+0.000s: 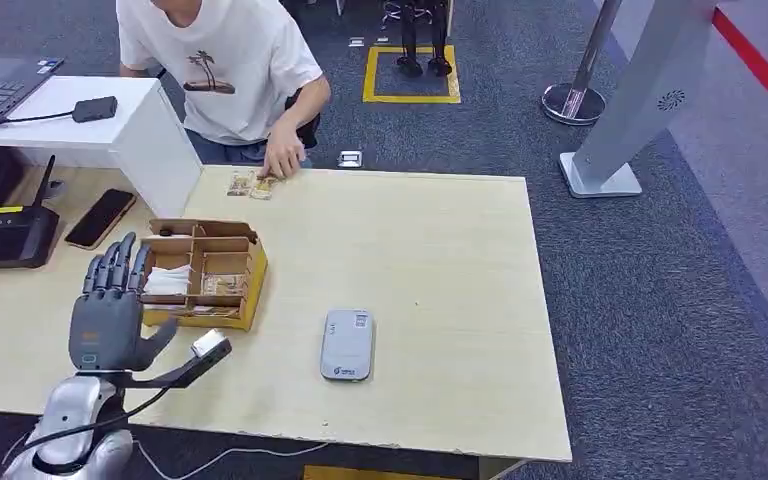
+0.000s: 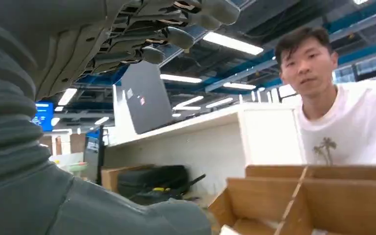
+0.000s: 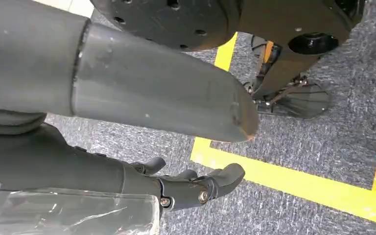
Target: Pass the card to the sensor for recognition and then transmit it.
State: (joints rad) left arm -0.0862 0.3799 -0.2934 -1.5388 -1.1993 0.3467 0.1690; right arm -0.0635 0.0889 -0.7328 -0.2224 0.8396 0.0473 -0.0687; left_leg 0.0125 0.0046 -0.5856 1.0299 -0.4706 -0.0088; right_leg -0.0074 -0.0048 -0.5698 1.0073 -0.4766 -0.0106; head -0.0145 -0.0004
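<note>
My left hand (image 1: 110, 310) hovers over the table's near left part with its fingers spread upward and nothing in it. It is just left of a wooden compartment box (image 1: 222, 243), and several cards (image 1: 222, 286) lie in the box. The grey sensor (image 1: 347, 343) lies flat on the table to the right of the box. In the left wrist view the fingers (image 2: 176, 34) and thumb (image 2: 127, 215) stand apart in front of the box (image 2: 323, 196). My right hand (image 3: 127, 98) hangs over the carpet, holding nothing, its fingers (image 3: 200, 188) loosely apart from the thumb.
A person in a white shirt (image 1: 220, 70) sits across the table (image 1: 440, 260), one hand (image 1: 282, 158) on loose cards (image 1: 248, 186) at the far edge. A phone (image 1: 100, 217), a black device (image 1: 5, 237) and a white riser (image 1: 150, 130) stand at the left.
</note>
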